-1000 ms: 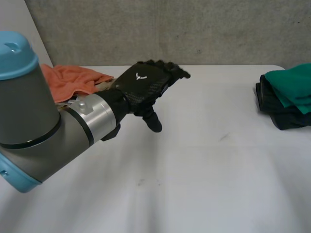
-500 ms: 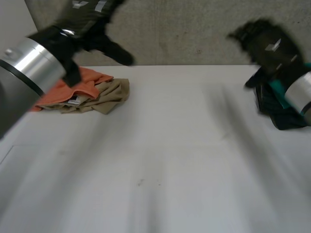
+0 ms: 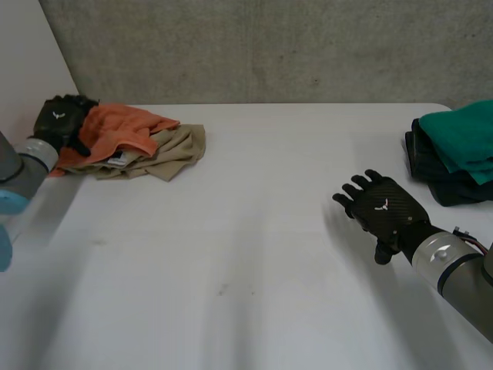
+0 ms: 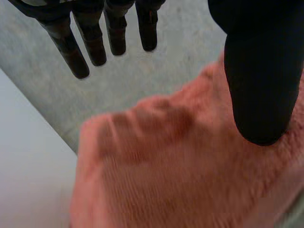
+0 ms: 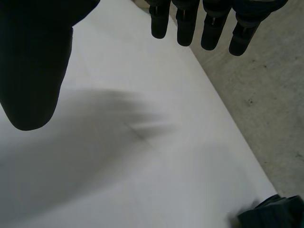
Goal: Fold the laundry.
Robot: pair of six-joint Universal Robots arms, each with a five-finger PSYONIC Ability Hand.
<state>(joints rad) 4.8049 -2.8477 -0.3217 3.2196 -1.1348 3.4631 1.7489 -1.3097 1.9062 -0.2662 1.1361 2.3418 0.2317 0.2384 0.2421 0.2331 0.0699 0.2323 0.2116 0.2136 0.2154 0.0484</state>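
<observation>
Laundry (image 3: pixel 139 146) to be folded lies in a crumpled heap at the table's far left: an orange towel (image 3: pixel 115 127) with a beige garment (image 3: pixel 177 148) bunched against it. The left hand (image 3: pixel 60 122) sits at the towel's outer edge, fingers straight and spread away from the thumb, nothing pinched. Its wrist view puts the thumb low over the orange pile, though whether it touches cannot be told. The right hand (image 3: pixel 383 210) hovers relaxed and empty over bare table, near a folded stack of green cloth (image 3: pixel 462 139) on dark cloth (image 3: pixel 439 183) at the right edge.

The step in hand appears to be the pick from the heap. Next, the left hand would likely need to close on one edge of the towel and draw it clear of the beige piece onto the open middle. The white table (image 3: pixel 254 254) stands against a grey concrete wall (image 3: pixel 269 46).
</observation>
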